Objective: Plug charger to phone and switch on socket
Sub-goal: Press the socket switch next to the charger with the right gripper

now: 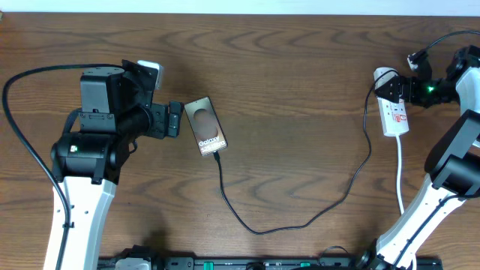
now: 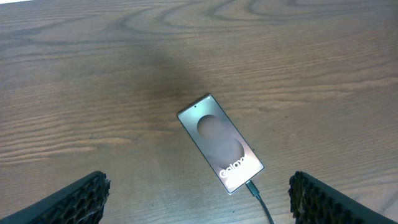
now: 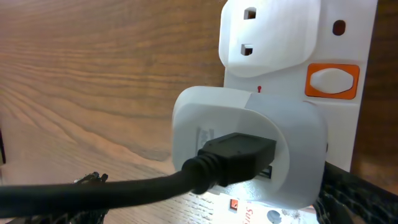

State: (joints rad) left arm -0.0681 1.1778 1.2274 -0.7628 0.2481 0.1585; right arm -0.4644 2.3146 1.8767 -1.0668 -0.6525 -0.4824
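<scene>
From overhead, my left tool (image 1: 175, 118) stands wide open with nothing in it, just beside the left edge of the phone (image 1: 205, 126). The phone lies flat on the worktop (image 1: 300, 60), left of centre, a little tilted. White "Galaxy" lettering shows on its face below a brownish oval; the smaller line beneath I cannot read. The charger (image 1: 259, 231) is plugged into the phone's near end, loops down towards the front edge, then climbs right to the socket (image 1: 395, 114). The socket lies at the far right, and it has red markings too small to read. My right tool (image 1: 401, 90) hangs over its far end, a green light on the arm behind it.

From my left wrist, both pads (image 2: 81, 200) sit spread at the bottom corners, apart from the phone between them. Here the lettering reads "Galax", the rest washed out by glare, and the charger's tip is seated in the port.

From my right wrist, the jaws are spread wide to either side of the white plug (image 3: 249, 124) seated in the socket, and I cannot tell whether they touch it. The black charger connector enters the plug's face. An orange-framed switch (image 3: 333, 81) sits to the right of an unused outlet. Red print at the bottom starts "Su"; the rest is cut off.
</scene>
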